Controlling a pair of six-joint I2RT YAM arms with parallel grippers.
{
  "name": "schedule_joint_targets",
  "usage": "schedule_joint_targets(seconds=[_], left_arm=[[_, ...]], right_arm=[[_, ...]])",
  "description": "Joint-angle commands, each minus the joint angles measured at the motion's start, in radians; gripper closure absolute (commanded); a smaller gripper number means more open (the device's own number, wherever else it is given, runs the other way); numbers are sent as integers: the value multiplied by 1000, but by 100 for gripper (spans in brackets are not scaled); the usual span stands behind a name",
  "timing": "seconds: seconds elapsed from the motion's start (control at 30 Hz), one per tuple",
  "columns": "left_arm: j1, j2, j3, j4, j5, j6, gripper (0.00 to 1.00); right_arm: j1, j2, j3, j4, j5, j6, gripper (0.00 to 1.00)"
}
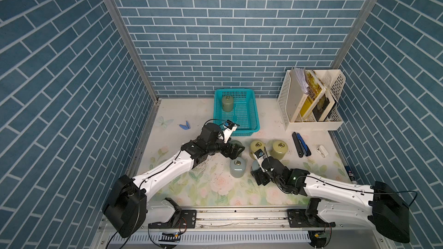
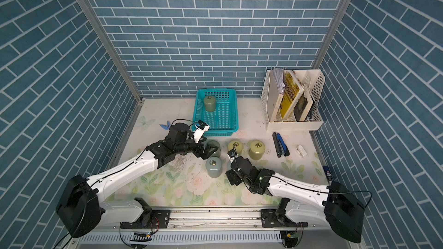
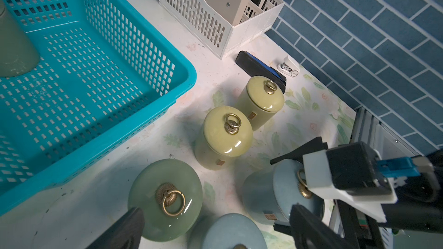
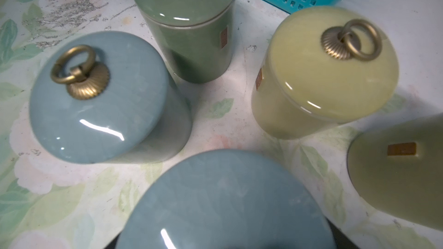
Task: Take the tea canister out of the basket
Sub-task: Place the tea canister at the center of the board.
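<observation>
Back in the basket (image 1: 233,90), canister (image 1: 227,103): likely heavy, slick, fragile, best clasped round its body; my left jaws spread, my right jaws' state unclear.

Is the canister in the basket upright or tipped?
Upright: the green canister stands on the basket floor, with its ring-knobbed lid uppermost.

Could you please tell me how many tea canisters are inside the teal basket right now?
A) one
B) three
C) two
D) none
A: in both top views only one green tea canister stands inside the teal basket, upright in a far corner.
</observation>
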Motion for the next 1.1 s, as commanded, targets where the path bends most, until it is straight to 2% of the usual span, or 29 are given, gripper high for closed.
schedule_joint_targets(seconds=[0.0, 0.2, 0.27, 0.33, 0.4, 0.5, 0.53, 0.7, 0.87, 0.97, 1.07], left_arm=[[-6, -4, -10, 12, -16, 10, 0], [-4, 5, -9, 10, -15, 11, 0], [0, 0, -7, 11, -26, 8, 0], [10, -5, -3, 7, -29, 8, 0], [27, -9, -1, 3, -29, 7, 0], [61, -18, 1, 3, -31, -1, 0], [75, -21, 3, 0, -27, -4, 0], [129, -10, 34, -18, -30, -18, 0], [155, 18, 107, -44, -61, -69, 0], [174, 26, 157, -61, -123, -90, 0], [223, 43, 197, -58, -147, -127, 0]], right_arm=[[0, 16, 25, 90, 42, 32, 99], [-16, 78, 38, 100, 23, 35, 93], [-16, 86, 43, 106, 21, 35, 86], [-15, 85, 43, 109, 22, 35, 63], [-16, 83, 38, 110, 29, 35, 49], [-16, 88, 39, 98, 48, 36, 10], [-15, 87, 40, 95, 52, 36, 1], [-16, 63, 46, 80, 72, 41, 0], [-15, -55, 84, 4, 104, 20, 0], [-15, -140, 149, -46, 134, -22, 0], [-28, -122, 264, -63, 173, -67, 0]])
